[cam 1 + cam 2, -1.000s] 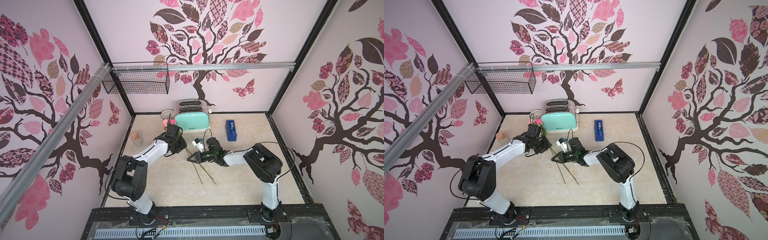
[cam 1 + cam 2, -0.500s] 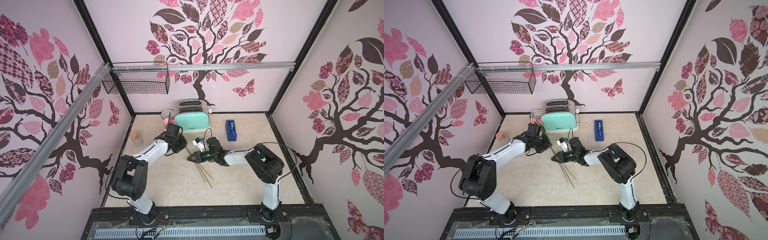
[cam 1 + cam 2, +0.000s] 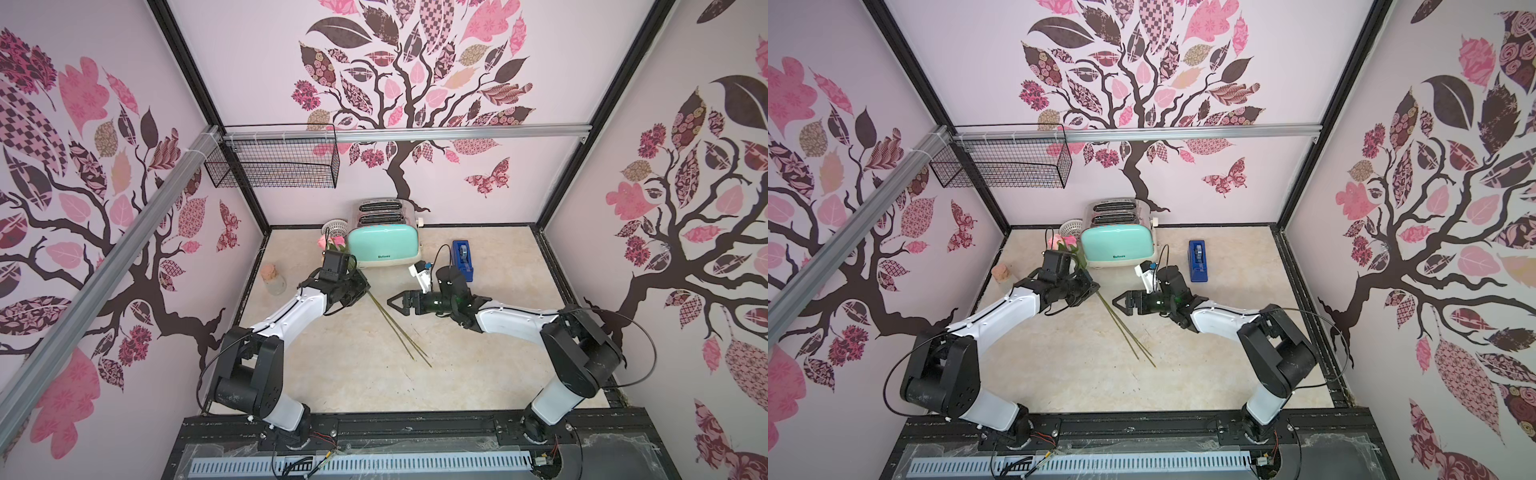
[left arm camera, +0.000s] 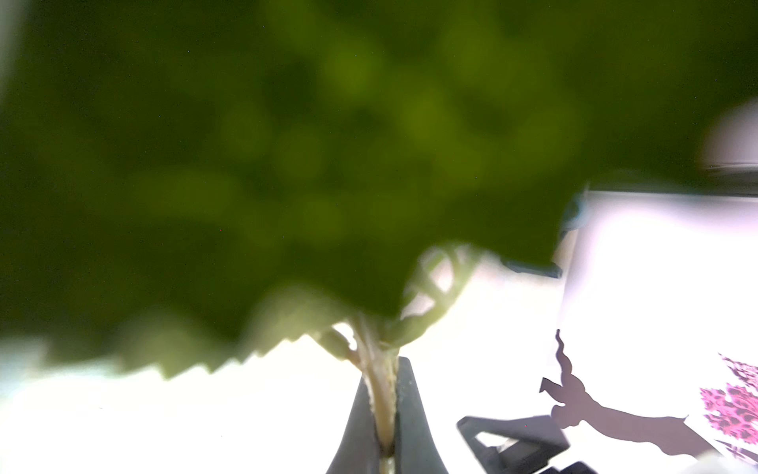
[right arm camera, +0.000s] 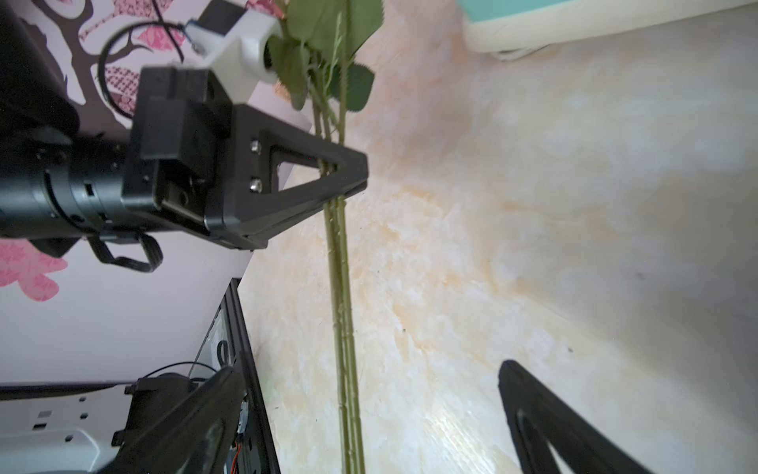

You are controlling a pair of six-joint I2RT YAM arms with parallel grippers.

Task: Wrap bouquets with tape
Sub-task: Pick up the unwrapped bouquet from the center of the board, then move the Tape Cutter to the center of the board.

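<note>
**A:** Where is the bouquet (image 5: 340, 262)?

**B:** In the left end effector (image 3: 363, 286). Its jaws are pressed together on the stems (image 4: 382, 398), just below the leaves (image 5: 357, 88). The roses (image 3: 1062, 242) lie toward the back, just beside the mint toaster (image 3: 382, 247). The bare stem ends point toward the front of the table (image 3: 478, 353).

**A:** And the right end effector (image 3: 394, 300)?

**B:** Its jaws are wide apart and hold nothing. In both top views its tip sits just beside the stems, with a sliver of table between them.

**A:** The tape (image 3: 462, 254)?

**B:** It sits in its blue dispenser toward the back, to the right of the toaster, and nothing touches it. The right arm's wrist lies between it and the bouquet.

**A:** Is anything blocking the view?

**B:** The left wrist view is nearly all blurred green leaf. The two fingers (image 4: 410, 418) closed on the stalks come through clearly. From above, the left wrist camera covers much of the foliage.

**A:** What else is around?

**B:** There is a cork-stoppered jar (image 3: 274, 279) near the left wall. A white latticed cup (image 3: 334, 227) stands behind the roses, and a wire basket (image 3: 274, 166) hangs on the back wall.
</note>
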